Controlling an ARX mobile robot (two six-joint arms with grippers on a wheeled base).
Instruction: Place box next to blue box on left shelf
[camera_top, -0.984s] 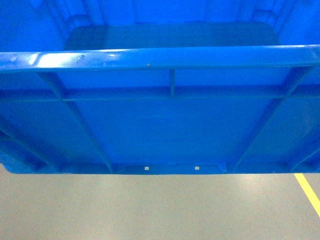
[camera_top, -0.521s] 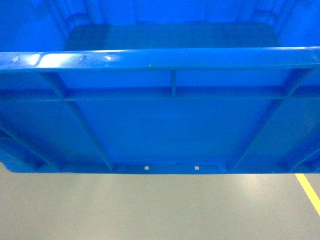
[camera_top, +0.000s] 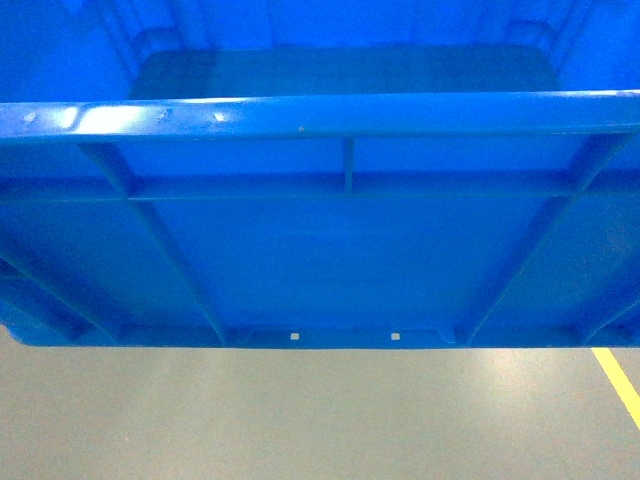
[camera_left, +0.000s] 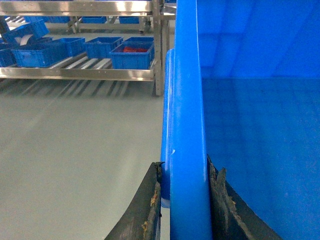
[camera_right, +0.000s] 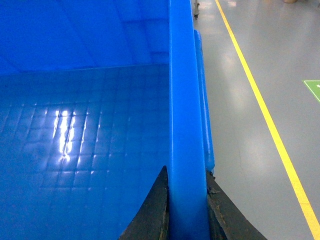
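Observation:
The box (camera_top: 320, 250), a large bright-blue open-top crate, fills the head view and hangs above the grey floor, its ribbed near wall and thick rim facing me. My left gripper (camera_left: 184, 166) is shut on the box's left rim (camera_left: 187, 100). My right gripper (camera_right: 186, 173) is shut on the right rim (camera_right: 186, 100). Neither gripper shows in the head view. The left shelf (camera_left: 75, 73), a metal-railed roller rack, stands far off at the upper left of the left wrist view. It carries several blue boxes (camera_left: 131, 55); I cannot tell which one the task means.
Grey floor (camera_left: 75, 160) lies between me and the rack. A metal upright (camera_left: 159, 60) stands at the rack's right end. A yellow floor line (camera_right: 265, 110) runs along my right side, also visible low in the head view (camera_top: 615, 385). A green floor mark (camera_right: 312, 90) lies beyond it.

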